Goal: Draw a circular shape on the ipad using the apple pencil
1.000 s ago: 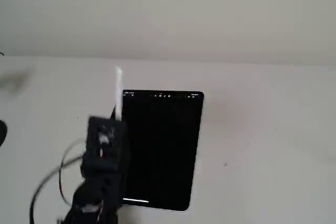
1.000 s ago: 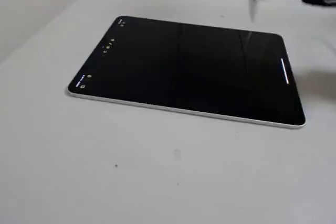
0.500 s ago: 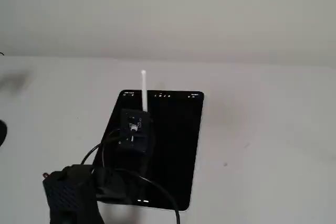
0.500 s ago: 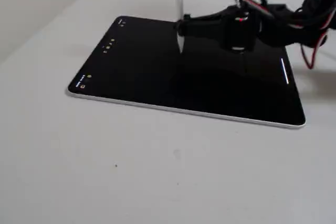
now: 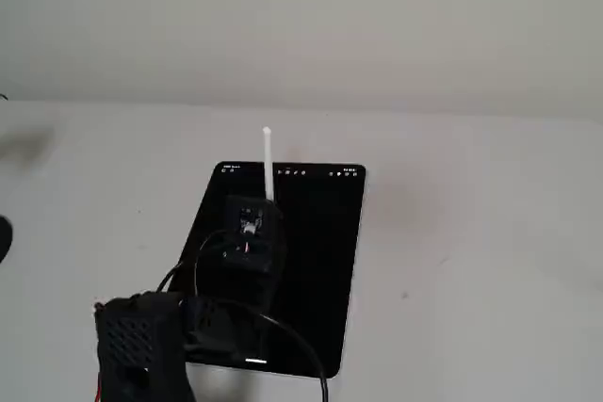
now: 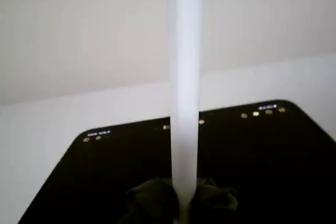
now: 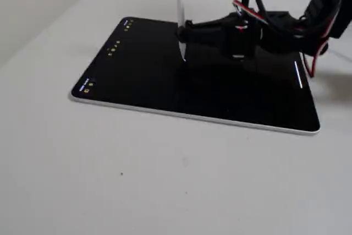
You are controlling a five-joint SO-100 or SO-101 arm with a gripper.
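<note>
1. Apple pencil [image 7: 179,4] clamped upright in the black gripper [image 7: 186,31], jaws closed on the lower shaft; same grasp visible in the wrist view, white barrel [image 6: 185,87] rising from between the dark fingers.
2. iPad [image 7: 137,75] flat on the pale table [image 7: 110,180], toolbar icons along the short side away from the arm; in a fixed view [image 5: 320,270] partly covered by the arm and cables.
3. Pencil tip over the icon-side half of the screen, near the middle of its width in a fixed view; apparently touching the glass, since tip and reflection merge.
4. No circular shape anywhere on the black screen in any view: only the toolbar icons and a short pale bar near the arm-side edge. Part of the screen hidden beneath the gripper, so a mark there cannot be ruled out.
5. Judged progress: pickup and positioning done, drawing apparently under way.
6. Left to do: a closed loop traced, then lifting off.
</note>
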